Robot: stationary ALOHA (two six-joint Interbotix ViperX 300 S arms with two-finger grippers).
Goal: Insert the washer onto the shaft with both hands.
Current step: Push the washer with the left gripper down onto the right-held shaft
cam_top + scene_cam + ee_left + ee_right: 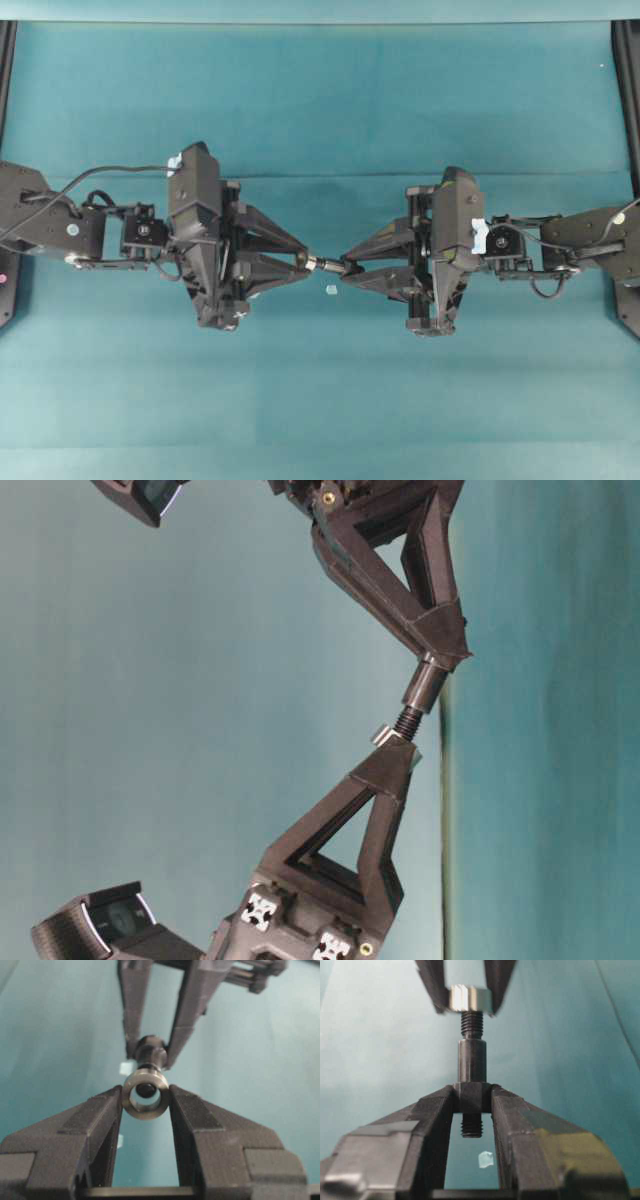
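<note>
Mid-worktop, the left end effector (145, 1105) pinches the washer (145, 1094); the right end effector (472, 1102) clamps the shaft (471, 1060). The right wrist view shows its threaded tip entering the washer.

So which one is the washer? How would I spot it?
Look at the middle of the teal table, where the two black grippers meet tip to tip. The washer is pinched in the left gripper. It is the short, shiny silver ring with a hole, not the longer dark shaft poking into it.
</note>
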